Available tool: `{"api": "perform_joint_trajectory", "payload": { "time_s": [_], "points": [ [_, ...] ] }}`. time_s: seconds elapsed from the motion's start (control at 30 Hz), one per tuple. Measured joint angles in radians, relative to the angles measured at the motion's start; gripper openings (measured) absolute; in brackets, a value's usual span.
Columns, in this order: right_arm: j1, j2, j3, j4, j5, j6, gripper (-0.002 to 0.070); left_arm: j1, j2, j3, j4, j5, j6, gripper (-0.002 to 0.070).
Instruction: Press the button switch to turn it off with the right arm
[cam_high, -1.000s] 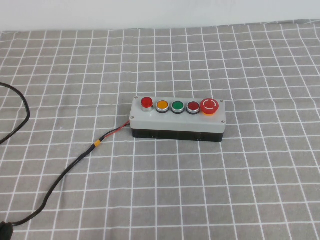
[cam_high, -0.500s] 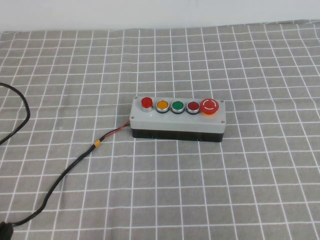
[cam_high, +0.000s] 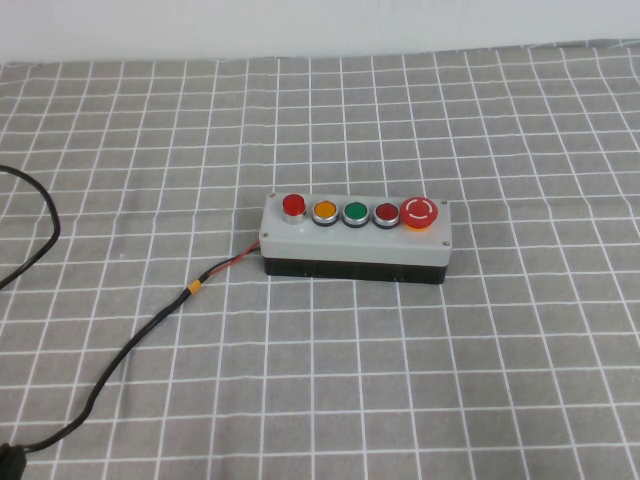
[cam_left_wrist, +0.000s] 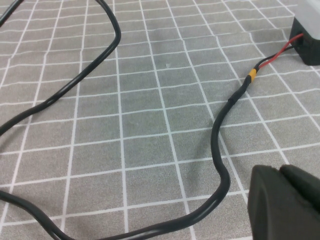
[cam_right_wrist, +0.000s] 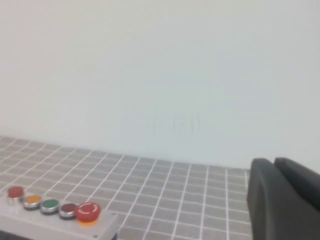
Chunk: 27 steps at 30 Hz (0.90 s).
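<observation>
Nothing on table changing over last second: checked cloth (cam_high: 500, 380), button box (cam_high: 355, 240), black cable (cam_high: 130, 350) all lying unmoved. Right gripper (cam_right_wrist: 285, 200) moving well apart from button switch (cam_high: 293, 205); left gripper (cam_left_wrist: 282, 202) parked near cable. Jaw states: both closed. Pressing not yet begun.

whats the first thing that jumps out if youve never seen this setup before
A grey-topped button box sits mid-table on the checked cloth, its row running from the small bright-red button switch at the left end to a big red mushroom button. A black cable trails toward the near left corner. Only the left gripper's tip shows from above; each wrist view shows only a dark edge of its gripper.
</observation>
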Motion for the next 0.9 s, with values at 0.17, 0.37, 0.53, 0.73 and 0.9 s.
{"api": "perform_joint_trajectory", "payload": {
  "time_s": [0.17, 0.37, 0.53, 0.73, 0.9],
  "points": [
    [-0.051, -0.067, 0.147, -0.006, -0.046, 0.000, -0.0016, 0.000, 0.000, 0.000, 0.000, 0.000, 0.000, -0.0003],
    [-0.086, -0.067, 0.298, 0.069, -0.027, 0.004, -0.0016, 0.000, 0.000, 0.000, 0.000, 0.000, 0.000, -0.0003],
    [-0.107, -0.067, 0.306, 0.141, 0.070, 0.004, -0.0016, 0.000, 0.000, 0.000, 0.000, 0.000, 0.000, -0.0003],
    [-0.126, -0.067, 0.306, 0.167, 0.202, 0.004, -0.0016, 0.000, 0.000, 0.000, 0.000, 0.000, 0.000, -0.0003],
    [-0.129, -0.069, 0.306, 0.171, 0.208, 0.004, -0.0016, 0.000, 0.000, 0.000, 0.000, 0.000, 0.000, -0.0003]
  ]
}}
